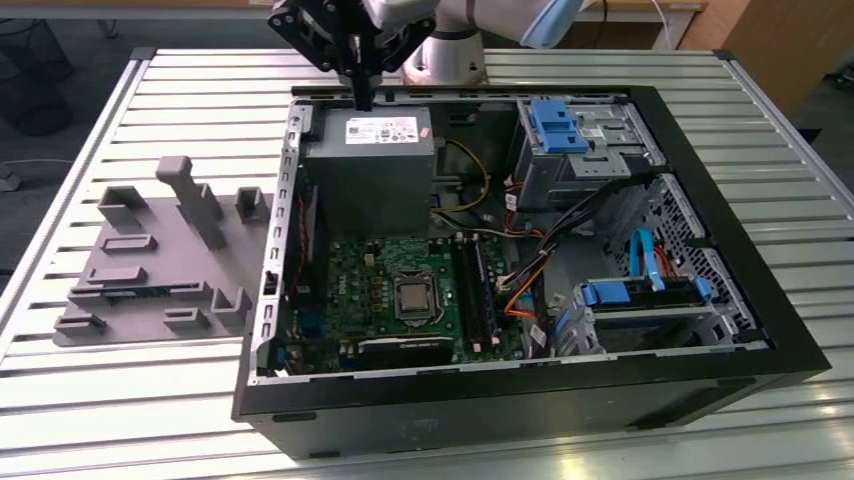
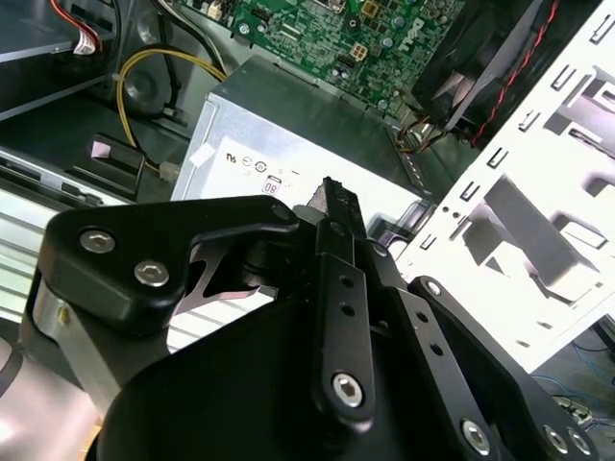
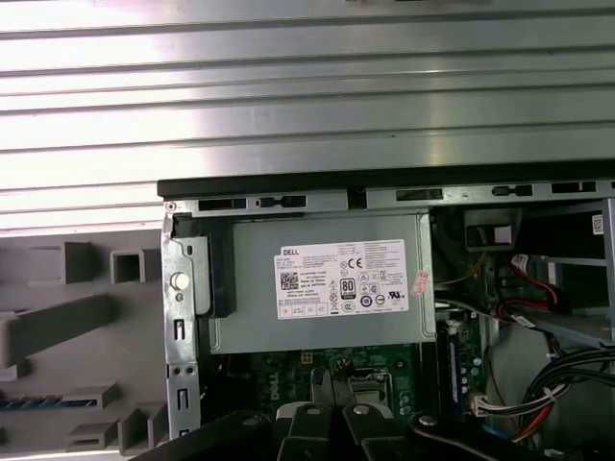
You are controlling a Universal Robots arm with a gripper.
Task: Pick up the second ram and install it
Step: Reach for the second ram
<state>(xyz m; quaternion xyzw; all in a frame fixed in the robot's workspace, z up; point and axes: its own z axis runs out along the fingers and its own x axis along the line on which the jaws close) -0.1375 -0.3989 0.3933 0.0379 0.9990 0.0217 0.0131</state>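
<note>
One arm hangs its claw (image 1: 362, 104) straight down over the power supply (image 1: 367, 170) at the case's (image 1: 534, 385) far rim, fingers pressed together, empty. The second ram (image 1: 140, 292) lies in the grey holder (image 1: 147, 250) on the counter (image 1: 134, 400).

Power supply (image 1: 367, 170) under gripper (image 1: 363, 100), motherboard (image 1: 380, 280) open, cables (image 1: 527, 285) alongside

Slatted metal table (image 1: 120, 400) carries open computer case (image 1: 534, 410) and grey fixture (image 1: 147, 270).

Blue-green ram (image 3: 34, 401), green motherboard (image 1: 400, 290), grey power supply (image 1: 367, 170), blue clips (image 1: 551, 125), black case (image 1: 534, 400).
</note>
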